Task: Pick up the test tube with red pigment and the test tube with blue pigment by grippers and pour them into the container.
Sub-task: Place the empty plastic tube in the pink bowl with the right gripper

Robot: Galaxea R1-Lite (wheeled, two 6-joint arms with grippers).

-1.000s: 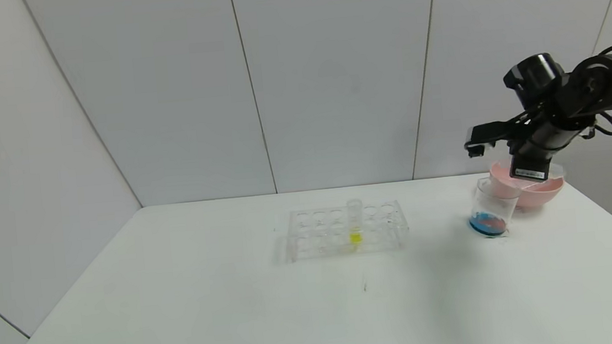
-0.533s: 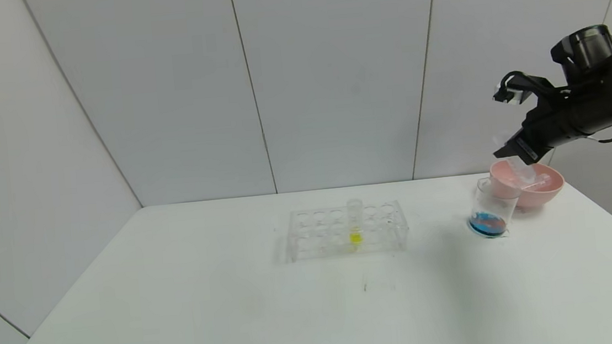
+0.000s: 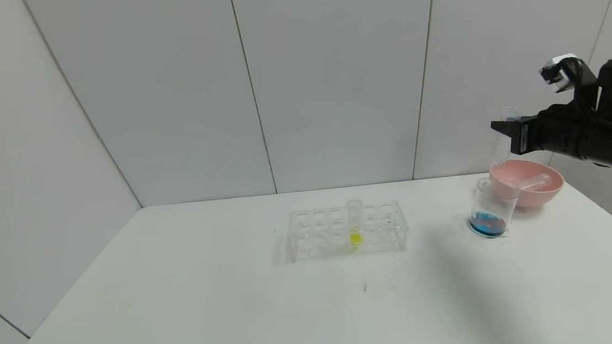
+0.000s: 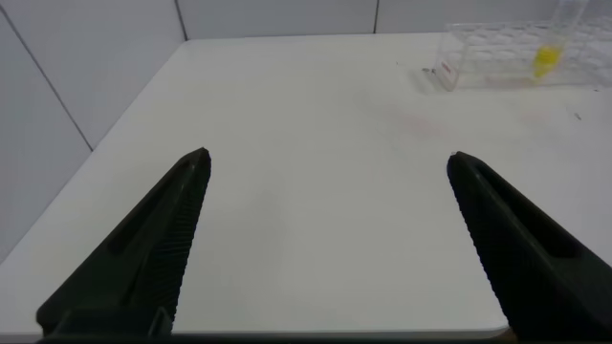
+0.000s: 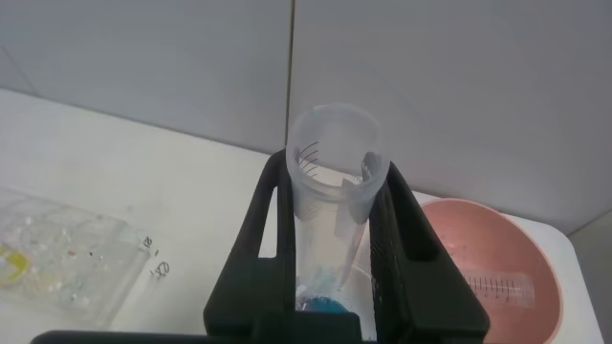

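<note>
Change: since a second ago I see the right arm has swung up and back from over the pink bowl [image 3: 541,196]; its right gripper [image 3: 503,131] now sits high at the table's far right, above and a little behind the container [image 3: 491,208].
Right gripper state: clenched on a clear test tube [image 5: 330,215], open mouth up, nearly empty, with only a trace of blue near its bottom in the right wrist view; I take it for the test tube with blue pigment.
Left gripper [image 4: 325,239]: fingers spread wide apart, nothing between them, over the near left of the table [image 3: 185,315].
Count, tubes: three that I can see — one in the right gripper, one lying in the pink bowl, one with yellow liquid [image 3: 354,222] upright in the rack [image 3: 344,230].
Count, vessels: one container, one pink bowl, one rack.
Task tube vs gripper: held upright between the fingers, its top sticking out above them.
Container contents: blue liquid with a reddish patch at the bottom.
Pink bowl contents: one empty tube [image 3: 531,181] lying on its side; the bowl stands just behind the container, touching or nearly so.
Rack: mid-table, well apart from the container, all other holes vacant.
</note>
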